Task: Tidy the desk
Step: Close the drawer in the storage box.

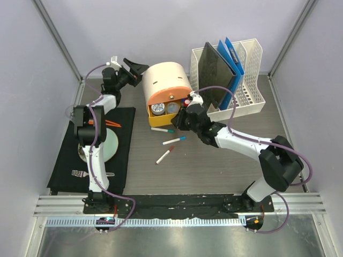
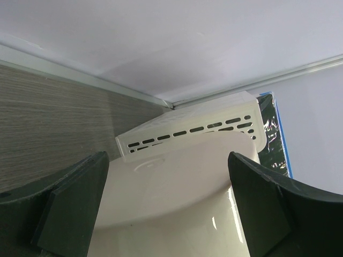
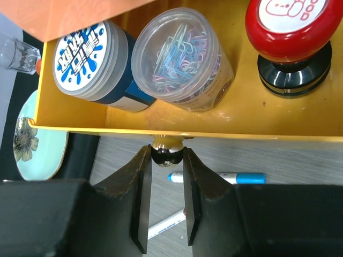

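The desk (image 1: 214,160) fills the middle of the top view, a dark wood-grain top running from the metal rail by the arm bases to the far wall. Near its far edge stands a cream rounded box (image 1: 167,80) with an orange front, and its yellow drawer (image 3: 214,120) is pulled out toward the arms. The right gripper (image 3: 166,160) is clamped on the drawer's small metal knob (image 3: 166,150), one finger on each side of it. Inside the drawer lie a jar with a blue-and-white lid (image 3: 88,59), a clear jar of paper clips (image 3: 179,51) just beside it, and a red stamp (image 3: 292,32) at the other end.

The left gripper (image 2: 166,209) hovers at the box's far left corner with its jaws spread wide and nothing between them except the cream top below.

Three markers lie loose on the desk in front of the drawer: a green-tipped one (image 1: 162,129), a blue-capped one (image 1: 174,140) and a red-tipped one (image 1: 164,155). To the right of the box stands a white file rack (image 1: 249,75) holding a black folder (image 1: 217,72) and a blue folder (image 1: 233,56). On the left a black mat (image 1: 91,155) carries a pale plate (image 1: 110,144) and a fork (image 1: 86,174).
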